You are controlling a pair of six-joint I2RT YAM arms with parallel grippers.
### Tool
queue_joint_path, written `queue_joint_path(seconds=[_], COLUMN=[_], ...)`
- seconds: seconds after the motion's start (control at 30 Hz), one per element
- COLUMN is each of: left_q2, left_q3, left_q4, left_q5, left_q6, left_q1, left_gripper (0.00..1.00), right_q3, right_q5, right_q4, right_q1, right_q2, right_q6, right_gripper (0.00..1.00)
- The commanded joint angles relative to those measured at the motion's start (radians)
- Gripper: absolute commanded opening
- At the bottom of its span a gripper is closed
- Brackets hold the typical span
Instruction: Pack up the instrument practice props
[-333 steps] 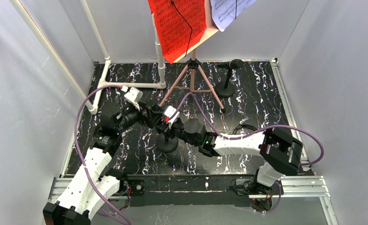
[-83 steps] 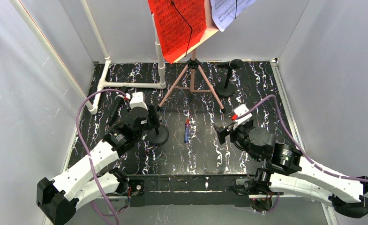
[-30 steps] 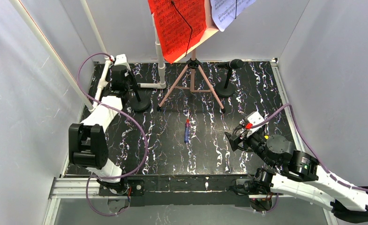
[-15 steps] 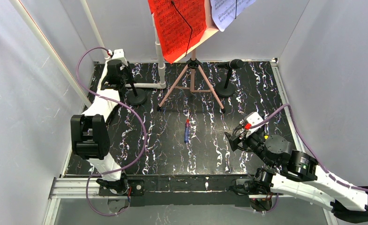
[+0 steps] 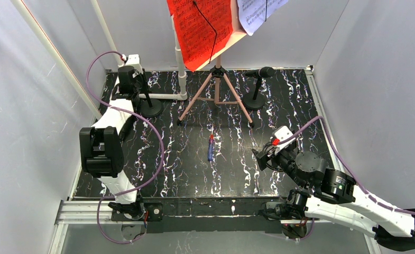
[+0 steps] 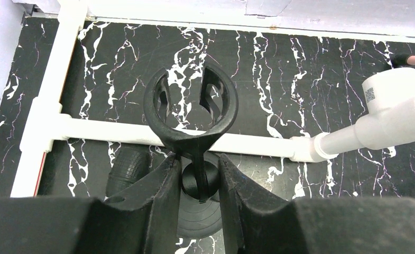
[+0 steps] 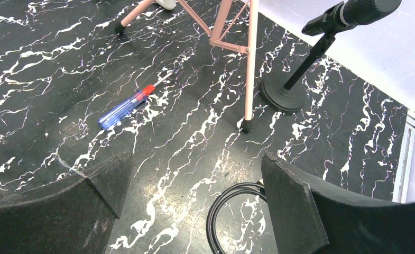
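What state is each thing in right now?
empty microphone stand: upright, clip empty, stem gripped
left gripper: shut on the stand's stem
right gripper: open, empty
second microphone: clipped in its upright stand
pink sheet-music rack: standing on its tripod
red sheet, white sheet: on the rack
screwdriver: lying flat, loose

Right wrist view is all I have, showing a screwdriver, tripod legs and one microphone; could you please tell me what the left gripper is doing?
Observer: The left gripper is shut on the thin stem of a second microphone stand, far left by the white pipe frame.
Operator: Is a microphone in its clip?
Observer: No, its ring clip is empty.
Operator: What sits above the tripod?
Observer: A red sheet and a white sheet on the pink rack.
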Motion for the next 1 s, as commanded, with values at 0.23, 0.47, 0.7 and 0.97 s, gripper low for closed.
queue_joint_path(seconds=[0.23,0.47,0.7,0.97], left_q2=[-0.041,-0.152,-0.366,-0.635], left_q3=[0.016,-0.057,-0.200,-0.316], left_q4=[0.033,0.032,0.003,-0.150], left_q5=[0.058,0.060,0.061,0.139], left_q6=[-0.016,-0.053,-0.129,-0.220], left_q1=[0.050,0.051,0.051,0.051], left_gripper=[0.59,0.75,0.79,0.85], right_q3=[0.002,0.010,0.047,0.102], right_q5=[0.006,0.008,0.006,-0.007], right_q4=[0.044,0.037,0.023,0.033], right_q1=[0.000,0.000,0.000,0.001], right_q2=[0.004,0.012,0.073,0.224], right_q6=[-0.009,-0.004,0.056,0.165], right_gripper=[0.99,0.99,0.99,0.99])
